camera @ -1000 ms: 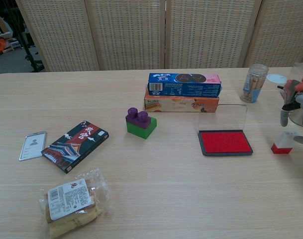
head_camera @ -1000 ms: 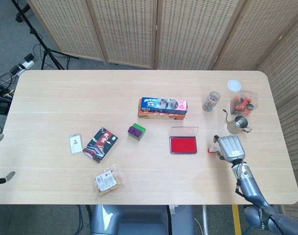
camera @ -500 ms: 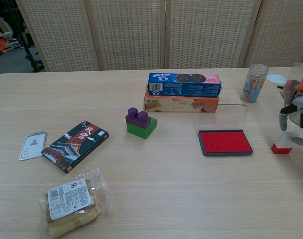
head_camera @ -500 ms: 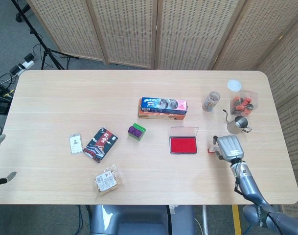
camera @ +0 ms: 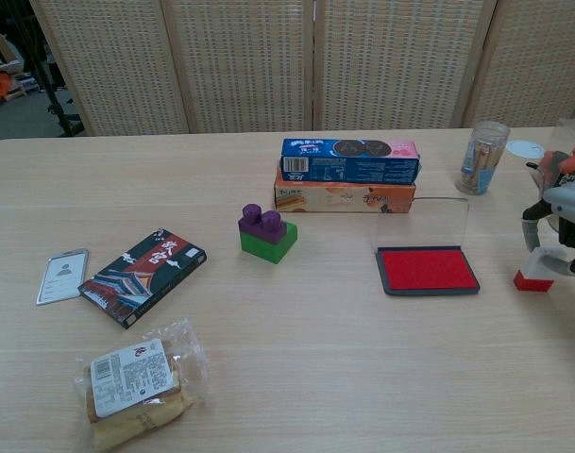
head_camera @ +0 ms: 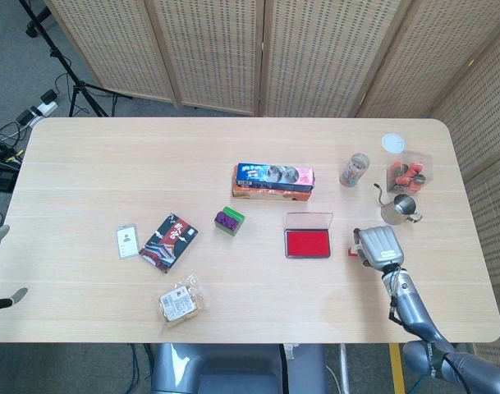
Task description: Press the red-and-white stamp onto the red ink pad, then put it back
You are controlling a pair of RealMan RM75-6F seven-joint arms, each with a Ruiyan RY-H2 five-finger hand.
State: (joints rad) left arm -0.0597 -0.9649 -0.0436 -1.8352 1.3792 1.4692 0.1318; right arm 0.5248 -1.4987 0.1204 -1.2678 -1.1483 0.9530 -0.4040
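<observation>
The red-and-white stamp [camera: 536, 270] stands on the table just right of the open red ink pad [camera: 428, 270]. In the head view only a sliver of the stamp [head_camera: 350, 250] shows beside the ink pad [head_camera: 307, 244]. My right hand [camera: 558, 226] hovers right over the stamp, its fingers [camera: 529, 232] closing around the white top. From above, the right hand [head_camera: 378, 246] covers most of the stamp. My left hand [head_camera: 3, 300] barely shows off the table's left edge, fingers apart and holding nothing.
Behind the right hand stand a small metal pitcher [head_camera: 397, 209], a clear box of red items [head_camera: 409, 172] and a glass jar [head_camera: 354, 170]. Stacked snack boxes [camera: 347, 174] sit behind the pad. Further left lie a purple-green block [camera: 266, 233], a dark packet [camera: 143, 275], a card [camera: 62, 276] and a bagged snack [camera: 134, 380].
My right hand has barely moved and is still over the stamp, with fingers now closing further around its top. The stamp and pad have not moved.
</observation>
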